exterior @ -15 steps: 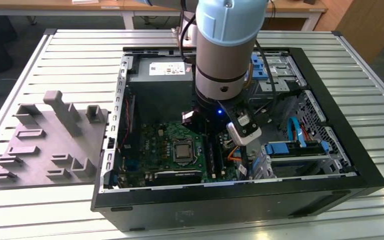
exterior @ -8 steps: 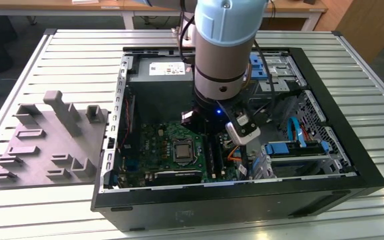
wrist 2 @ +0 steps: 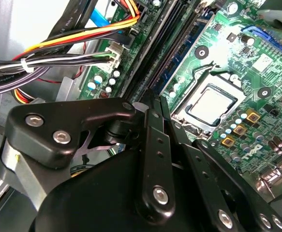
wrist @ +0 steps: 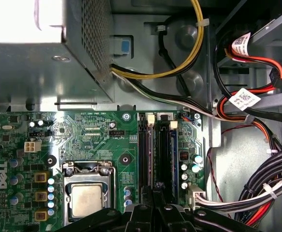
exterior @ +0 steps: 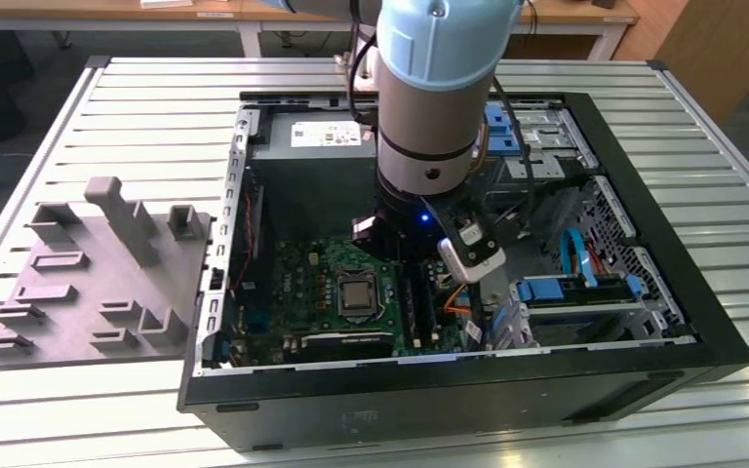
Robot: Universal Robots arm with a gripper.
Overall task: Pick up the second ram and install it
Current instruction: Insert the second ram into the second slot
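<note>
My gripper (exterior: 412, 268) reaches down into the open computer case (exterior: 687, 322), right over the memory slots beside the processor socket (exterior: 352, 291). In both wrist views its fingertips (wrist: 154, 189) (wrist 2: 156, 99) stand close together. The second ram (wrist: 160, 154) appears as a slim dark strip, edge-on, running out from between the fingers along the black socket rails (wrist: 145, 150). It lies in line with the rails, whose white end clips (wrist: 173, 124) sit at the far end. How deep the stick sits in a slot is hidden by the fingers.
A grey moulded tray (exterior: 101, 283) lies outside the case at the exterior view's left. Cable bundles (wrist: 257, 193) run close beside the slots. The power supply box (wrist: 34, 48) and a drive cage (exterior: 583, 292) with blue parts flank the motherboard (wrist 2: 257, 43).
</note>
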